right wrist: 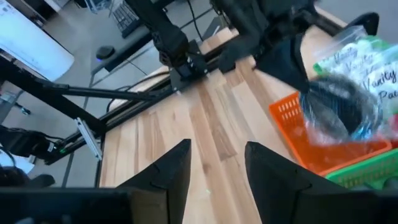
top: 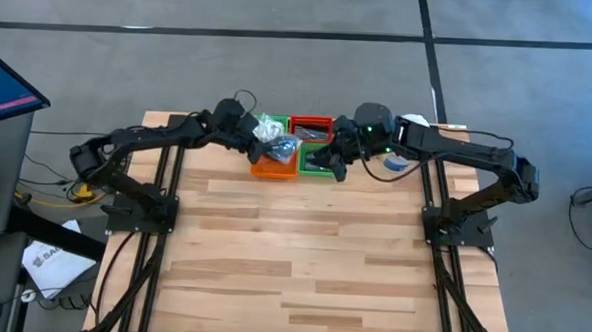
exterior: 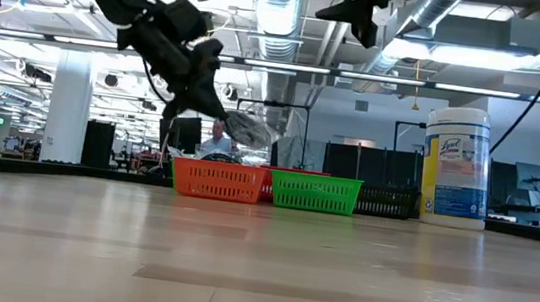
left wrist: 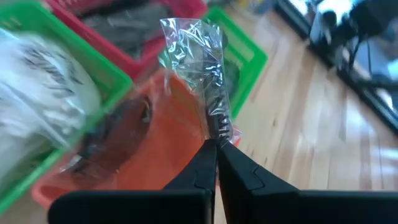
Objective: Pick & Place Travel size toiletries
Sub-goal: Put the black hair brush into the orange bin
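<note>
Pinching a crinkled clear packet (left wrist: 200,68) by its lower end, the left gripper (left wrist: 216,144) has its two dark fingers pressed together on the plastic, and the packet stands up from the fingertips with dark contents showing through its lower part. In the high view the left gripper (top: 246,125) sits just beside the orange tray (top: 274,165), at that tray's far left corner, with the packet (top: 269,130) showing as a pale crumpled shape above the tray's far end. The low view shows the same packet (exterior: 248,127) hanging in the air above the orange tray (exterior: 218,180), clear of its rim, under the left gripper (exterior: 201,68). More toiletries lie in the trays around the orange one: a bag with printed lettering (right wrist: 371,70) in the green tray behind it, and dark items in the red tray (top: 311,125) on its far right. The right gripper (top: 328,160) hovers over the green tray (top: 317,153) that touches the orange tray's right side; its fingers (right wrist: 168,171) stand spread apart with nothing between them. A tall white canister (exterior: 456,167) stands on the table to the right of the orange tray, well beyond the green one.
</note>
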